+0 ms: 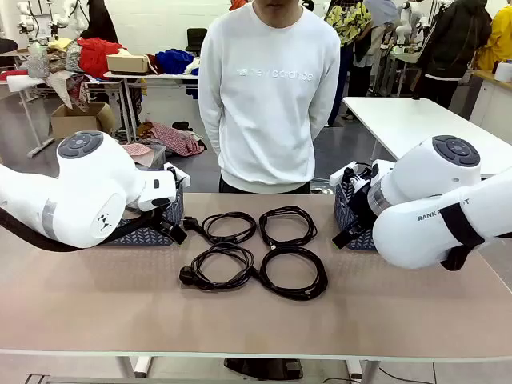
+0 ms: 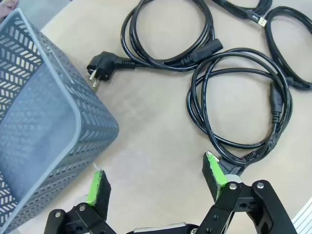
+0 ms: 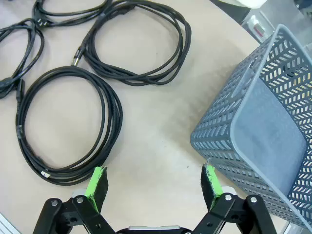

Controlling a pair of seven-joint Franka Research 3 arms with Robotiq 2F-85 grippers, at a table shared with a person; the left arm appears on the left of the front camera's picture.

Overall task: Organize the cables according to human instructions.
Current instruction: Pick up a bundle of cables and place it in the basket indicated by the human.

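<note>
Four thin black cables are lying flat in coiled loops, two by two at the middle of the bench, the left pair showing chunky plugs.

A robotics lab in a shared workshop hall is indicated. One white jointed robot arm and a second are mounted at a long beige-topped table. Beyond it, plain white work tables are set on a grey hard floor. Red and blue clothing is heaped on one, an open brown cardboard box is left below, and people in coats are seen farther off.
</note>
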